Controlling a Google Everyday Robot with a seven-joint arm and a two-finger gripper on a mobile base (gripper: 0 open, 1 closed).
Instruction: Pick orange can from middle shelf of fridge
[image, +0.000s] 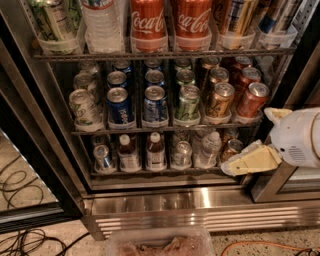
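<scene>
Standing with long axis near vertical, silver lid tipped toward camera, shiny amber orange can (219, 102) is seen fronting middle shelf (165, 129) lane, beside red can (251, 99); pincer (247, 142) held spread, empty, at fridge (200, 201) lower right.

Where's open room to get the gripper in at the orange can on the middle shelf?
Only from the front: the gripper sits low right, before the bottom rack. The orange can stands tight between a green can and a red can, more cans behind. Some headroom seems free above its lid, under the Coca-Cola rack. The steel base ledge is bare.
</scene>
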